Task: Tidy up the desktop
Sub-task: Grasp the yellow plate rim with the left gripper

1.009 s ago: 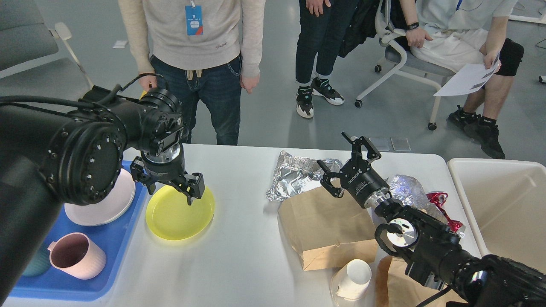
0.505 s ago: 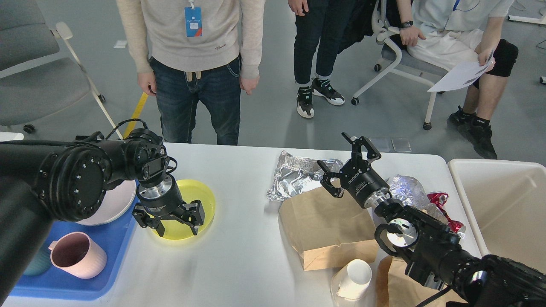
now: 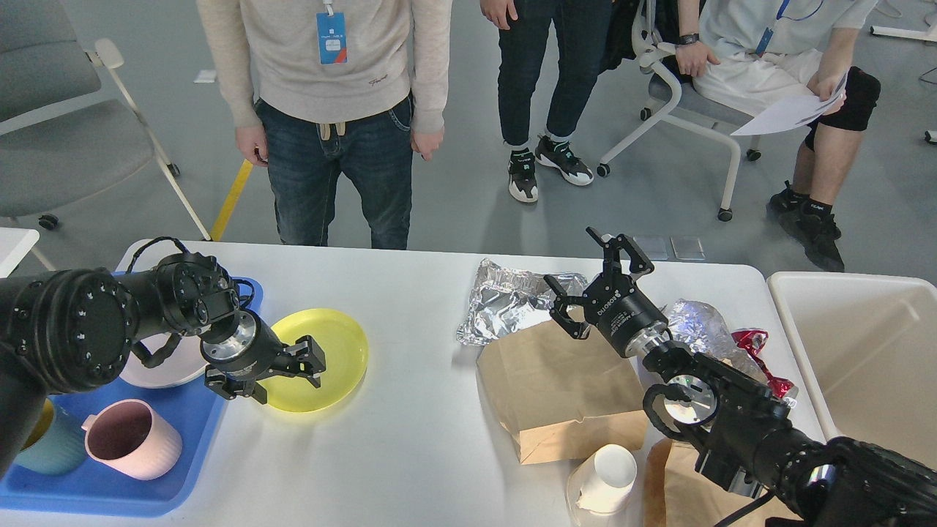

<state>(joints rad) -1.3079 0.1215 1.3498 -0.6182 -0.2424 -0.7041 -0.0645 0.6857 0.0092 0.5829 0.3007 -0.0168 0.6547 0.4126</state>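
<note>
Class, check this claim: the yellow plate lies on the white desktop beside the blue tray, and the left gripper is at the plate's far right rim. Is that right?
Not quite. The head view shows the left gripper at the near left rim of the yellow plate, on the side next to the blue tray. The rest holds: the plate lies on the white desktop beside the tray.

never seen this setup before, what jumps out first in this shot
The bright yellow plate stands out on the white desktop, with the left gripper open at its near-left rim, beside the blue tray holding a pink mug. To the right, crumpled foil and a brown paper bag lie under the open right gripper.
</note>
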